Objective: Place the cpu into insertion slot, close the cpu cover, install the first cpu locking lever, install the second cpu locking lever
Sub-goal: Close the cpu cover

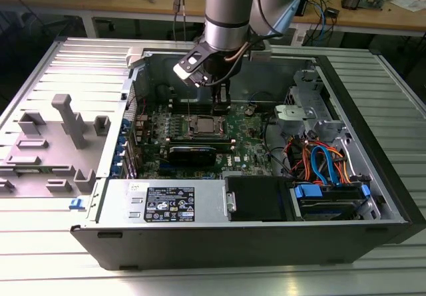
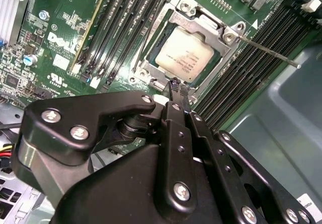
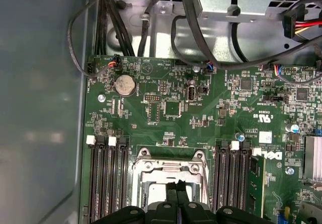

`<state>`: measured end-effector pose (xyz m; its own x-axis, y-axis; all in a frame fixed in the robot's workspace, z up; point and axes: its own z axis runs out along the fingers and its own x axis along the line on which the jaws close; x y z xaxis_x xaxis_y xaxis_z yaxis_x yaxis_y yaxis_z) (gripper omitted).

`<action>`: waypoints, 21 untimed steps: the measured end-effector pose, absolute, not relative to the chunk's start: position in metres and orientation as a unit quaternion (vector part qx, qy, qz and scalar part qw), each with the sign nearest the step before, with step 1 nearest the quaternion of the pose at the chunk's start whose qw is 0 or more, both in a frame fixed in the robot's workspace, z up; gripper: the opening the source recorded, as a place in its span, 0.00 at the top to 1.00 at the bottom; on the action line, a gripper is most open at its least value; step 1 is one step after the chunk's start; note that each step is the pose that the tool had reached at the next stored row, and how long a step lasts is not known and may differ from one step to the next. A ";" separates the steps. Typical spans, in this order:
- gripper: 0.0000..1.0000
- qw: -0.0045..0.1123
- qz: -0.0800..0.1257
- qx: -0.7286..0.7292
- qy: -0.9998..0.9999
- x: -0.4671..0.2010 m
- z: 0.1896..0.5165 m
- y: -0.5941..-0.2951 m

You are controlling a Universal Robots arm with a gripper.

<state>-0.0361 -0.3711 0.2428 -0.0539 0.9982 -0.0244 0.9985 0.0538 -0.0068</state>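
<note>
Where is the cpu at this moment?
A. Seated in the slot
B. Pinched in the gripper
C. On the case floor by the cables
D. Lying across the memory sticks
A: in the second wrist view the cpu sits flat in the slot, and the gripper at the slot's edge is shut with no chip in it.

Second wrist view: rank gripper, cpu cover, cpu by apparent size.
1. gripper: looks largest, but it is nearest the camera, so that is apparent size only.
2. cpu cover: frames the cpu.
3. cpu: smallest.
</note>
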 end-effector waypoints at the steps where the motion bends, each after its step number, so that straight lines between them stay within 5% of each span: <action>1: 0.89 0.007 -0.011 0.688 0.726 -0.037 0.243 -0.371; 21: 0.89 0.007 -0.011 0.688 0.726 -0.051 0.243 -0.371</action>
<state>-0.0509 -0.3711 0.2427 -0.0539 0.9982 -0.0244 0.9985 0.0537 -0.0068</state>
